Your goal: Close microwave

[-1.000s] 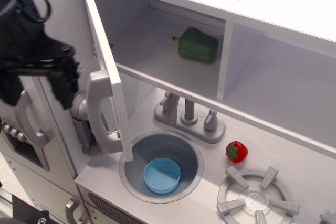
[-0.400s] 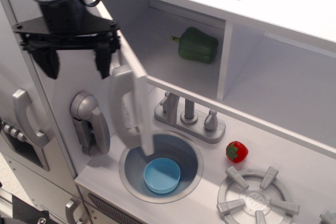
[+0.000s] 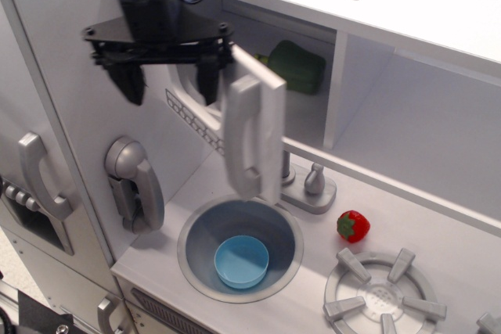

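Gripper (image 3: 166, 86), black, two fingers pointing down and spread apart with nothing between them; it stands at the upper left of the toy kitchen, against the outer face of the microwave door (image 3: 210, 111). Whether a finger actually touches the door cannot be told. The microwave (image 3: 309, 111) is the upper left compartment of the white unit. Its door is hinged at the left and stands roughly half shut, the free edge with the grey bar handle (image 3: 244, 140) swung out over the sink (image 3: 240, 248). A grey button strip (image 3: 192, 119) runs along the door face.

Step in hand, as judged: pushing the door round to the frame. Done well, the push would act on the outer face near the handle side, far from the hinge, and follow the door's arc rather than a straight line. The fingers should stay clear of the gap between door edge and the upright divider (image 3: 338, 87), and clear of the faucet (image 3: 301, 181) below the door's path. The pepper sits well back, so it seems unlikely to block closure.

Count of items visible:
- one green bell pepper (image 3: 301, 68) inside the microwave, partly hidden by the door;
- one blue bowl (image 3: 242, 261) in the sink;
- one strawberry (image 3: 353, 226) on the counter between faucet and burner;
- one full stove burner (image 3: 383, 295), with the edge of a second at lower right;
- one grey toy telephone (image 3: 135, 183) on the left wall;
- one doorless cubby (image 3: 423, 138) to the right of the divider.
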